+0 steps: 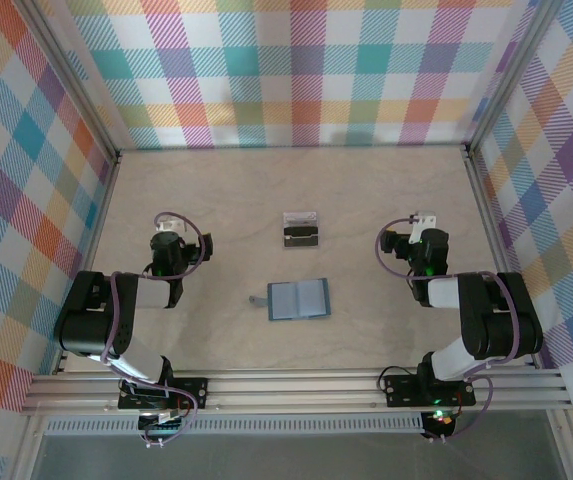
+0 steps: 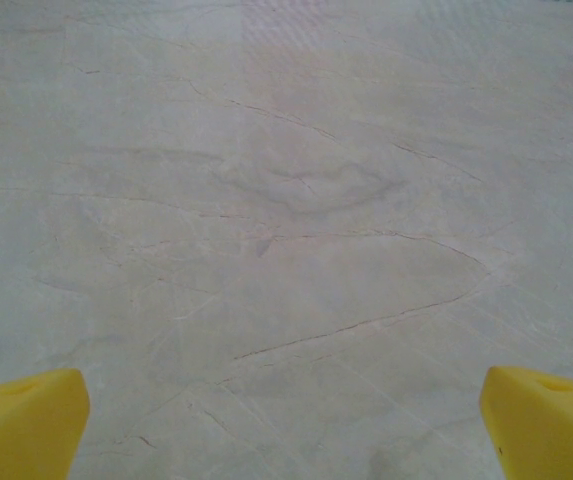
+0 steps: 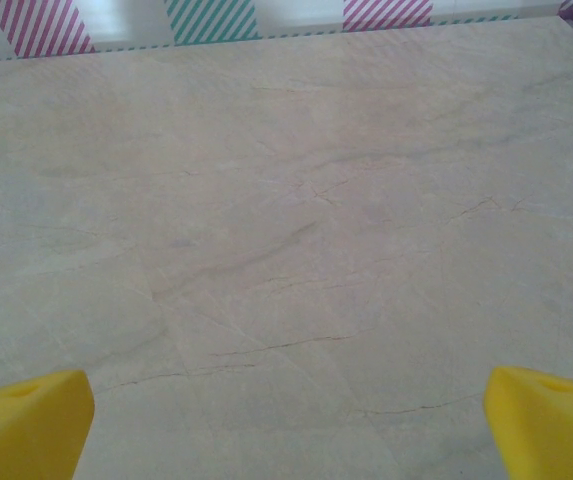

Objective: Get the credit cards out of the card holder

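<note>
Cards (image 1: 300, 229) lie in a small dark, shiny holder just above centre of the overhead frame. It rests on the bare worktop (image 1: 216, 190), well apart from a pale blue item, which sits spread open at centre with its pale inside facing up. Both arms are folded low, the left arm (image 1: 116, 315) at lower left and the right arm (image 1: 481, 325) at lower right, each well to the side of cards and holder. The left jaws and the right jaws stand wide open and grip nothing. In each wrist view the yellow fingertips (image 2: 26, 425) sit at the bottom corners with bare worktop between them. On this showing the job looks not yet begun: the cards are still in the holder. How many cards the holder has in it cannot be told. A small grey tab (image 1: 256, 299) pokes out at the blue item's left edge.
</note>
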`<state>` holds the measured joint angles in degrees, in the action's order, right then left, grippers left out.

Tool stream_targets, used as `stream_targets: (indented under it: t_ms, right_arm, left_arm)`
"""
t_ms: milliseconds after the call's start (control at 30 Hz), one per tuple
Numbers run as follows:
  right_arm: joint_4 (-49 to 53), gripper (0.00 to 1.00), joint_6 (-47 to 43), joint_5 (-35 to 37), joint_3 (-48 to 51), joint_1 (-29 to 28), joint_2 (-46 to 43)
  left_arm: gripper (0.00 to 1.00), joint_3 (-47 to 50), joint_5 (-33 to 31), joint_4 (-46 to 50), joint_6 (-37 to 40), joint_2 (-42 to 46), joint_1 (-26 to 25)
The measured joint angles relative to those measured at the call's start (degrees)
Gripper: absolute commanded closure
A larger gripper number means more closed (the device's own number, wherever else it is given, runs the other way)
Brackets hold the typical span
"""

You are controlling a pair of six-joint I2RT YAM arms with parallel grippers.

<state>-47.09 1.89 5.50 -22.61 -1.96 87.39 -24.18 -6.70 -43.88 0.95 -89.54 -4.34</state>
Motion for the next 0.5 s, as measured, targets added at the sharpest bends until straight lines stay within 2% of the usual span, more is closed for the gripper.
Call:
stream_targets:
  t_ms: [500]
  right_arm:
    - [0.00,0.00,-1.07,-1.81,0.00,0.00,0.02]
  left_arm:
    - [0.00,0.00,0.00,-0.02,0.00,0.00,-0.02]
